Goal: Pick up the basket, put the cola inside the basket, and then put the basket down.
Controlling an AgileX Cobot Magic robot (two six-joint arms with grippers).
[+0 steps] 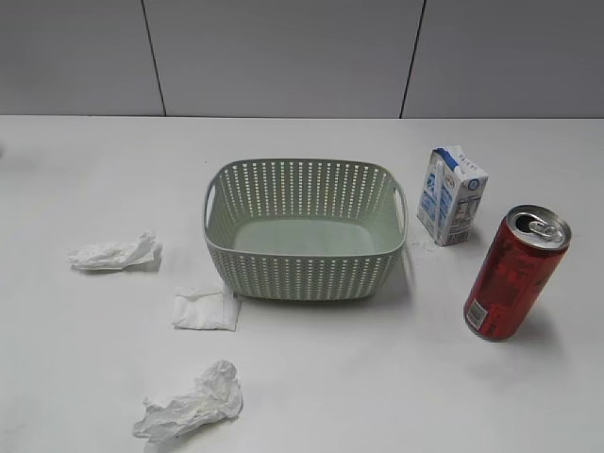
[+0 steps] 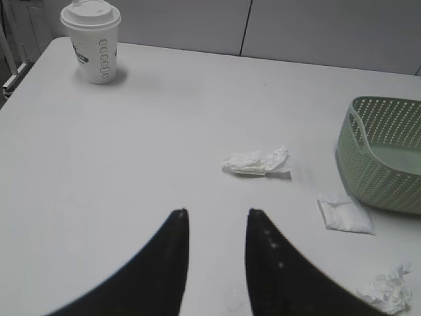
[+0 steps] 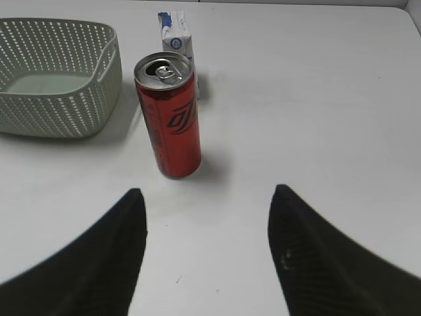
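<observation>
the basket (image 1: 304,229) sits mid-table, upright, mouth facing up, its long side running 9 to 3 o'clock in the exterior view, with a cut-out handle at each short end. it's pale green plastic, hole-punched walls, rounded corners, nothing inside.

the cola (image 1: 514,274) stands upright at about 4 o'clock from the basket, well apart from it. slim dark red metal can, silver top, pull tab up. a blue and white carton (image 1: 452,195) stands at the basket's 3 o'clock, just beside it.

three crumpled tissues (image 1: 115,252) lie off the basket's 7 to 9 o'clock side.

only the left wrist view shows a white lidded paper cup (image 2: 92,41), far off at a table corner. the left gripper (image 2: 216,217) hangs over bare table with fingers a bit apart. the right gripper (image 3: 207,194) is spread wide, with the can just ahead at 12 o'clock, not touching.
</observation>
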